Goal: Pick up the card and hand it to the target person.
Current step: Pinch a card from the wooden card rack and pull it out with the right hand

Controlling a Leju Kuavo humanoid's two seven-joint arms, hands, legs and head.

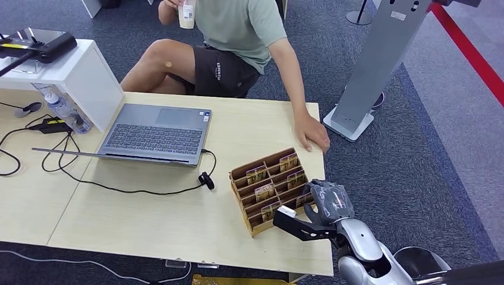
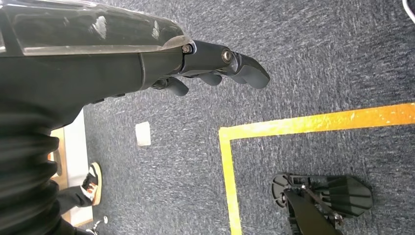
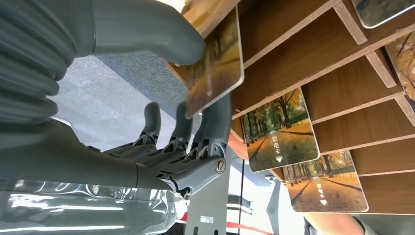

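Note:
A wooden card rack (image 1: 270, 185) stands on the table (image 1: 148, 225) near its right front corner, with several autumn-picture cards in its slots (image 3: 280, 129). My right hand (image 1: 324, 206) is at the rack's right end. In the right wrist view its thumb (image 3: 147, 30) and a finger (image 3: 215, 115) pinch one card (image 3: 215, 63) at the rack's edge, tilted out from its slot. The target person (image 1: 238, 35) sits across the table, one hand (image 1: 312, 133) flat on the tabletop just behind the rack. My left hand (image 2: 215, 66) hangs over the carpet, loosely curved, holding nothing.
An open laptop (image 1: 156, 133) lies mid-table with a cable and clip (image 1: 206, 178) trailing toward the rack. A white box (image 1: 71, 74) with gear sits far left. A grey stand (image 1: 380, 59) rises right of the table. Yellow floor tape (image 2: 313, 122) runs under my left hand.

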